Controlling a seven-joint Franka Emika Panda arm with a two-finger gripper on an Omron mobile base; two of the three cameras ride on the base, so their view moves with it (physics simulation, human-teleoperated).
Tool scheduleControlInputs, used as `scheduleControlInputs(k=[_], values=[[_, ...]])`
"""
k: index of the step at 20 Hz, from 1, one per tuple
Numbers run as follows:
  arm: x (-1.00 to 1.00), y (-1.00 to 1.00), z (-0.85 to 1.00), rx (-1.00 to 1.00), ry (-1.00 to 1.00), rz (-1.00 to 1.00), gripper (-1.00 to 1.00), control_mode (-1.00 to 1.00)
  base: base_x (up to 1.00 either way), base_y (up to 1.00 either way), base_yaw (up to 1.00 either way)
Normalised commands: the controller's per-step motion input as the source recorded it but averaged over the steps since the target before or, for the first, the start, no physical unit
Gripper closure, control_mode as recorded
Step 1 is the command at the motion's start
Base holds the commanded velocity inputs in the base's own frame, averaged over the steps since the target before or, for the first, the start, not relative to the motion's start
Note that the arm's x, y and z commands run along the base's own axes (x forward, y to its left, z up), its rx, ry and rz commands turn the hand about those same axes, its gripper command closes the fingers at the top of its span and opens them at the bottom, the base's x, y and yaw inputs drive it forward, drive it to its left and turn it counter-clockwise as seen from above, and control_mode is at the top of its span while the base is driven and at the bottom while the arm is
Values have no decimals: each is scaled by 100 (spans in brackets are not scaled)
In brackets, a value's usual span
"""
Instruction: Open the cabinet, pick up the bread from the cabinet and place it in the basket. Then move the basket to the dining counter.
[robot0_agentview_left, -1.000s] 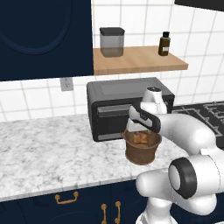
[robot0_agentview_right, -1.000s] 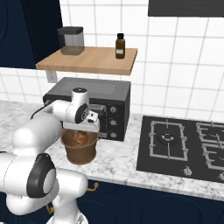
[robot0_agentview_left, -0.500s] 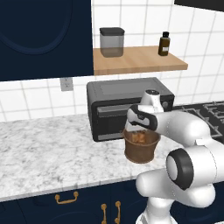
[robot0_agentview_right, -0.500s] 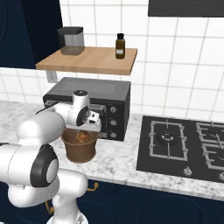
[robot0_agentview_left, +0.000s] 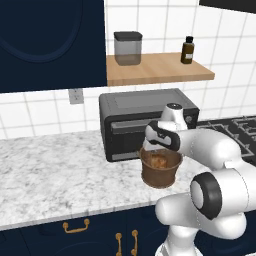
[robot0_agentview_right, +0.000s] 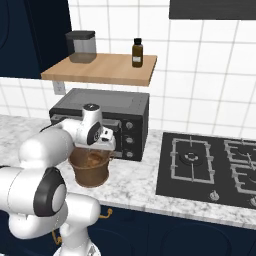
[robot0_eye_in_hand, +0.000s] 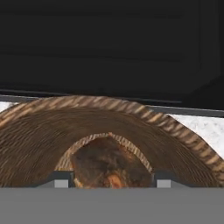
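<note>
- Inside the basket but still above its bottom, the bread is between the pincer's two finger tips, a dark brown lump in the hand view; the base views show it as a lighter brown patch inside the woven wall.
- The pincer hangs just over the basket's rim, pointing down into the opening; its jaws stand spread, one tip on either side of the bread, though whether they touch the loaf cannot be told.
- The basket stands upright on the marble counter, under the pincer and near the counter's front edge.
- Just behind the pincer sits a black toaster oven, its dark glass door across the top of the hand view.
- Above the oven, a wooden shelf carries a grey lidded canister up and to the pincer's left, and a brown bottle up and to its right.
- Farther to the pincer's right, a black gas hob is set into the counter.
- A dark navy wall cabinet hangs up and well to the pincer's left, and navy drawers with brass handles run below the counter.
</note>
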Motion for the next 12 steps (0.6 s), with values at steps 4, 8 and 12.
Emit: scheduleControlInputs(k=[4, 8, 12], values=[[-28, 0, 0, 0, -4, 0, -100, -100, 0, 0, 0], [-47, -2, 37, 0, -13, -9, -100, -100, 0, 0, 0], [-56, -18, 63, 0, -3, -19, -100, -100, 0, 0, 0]])
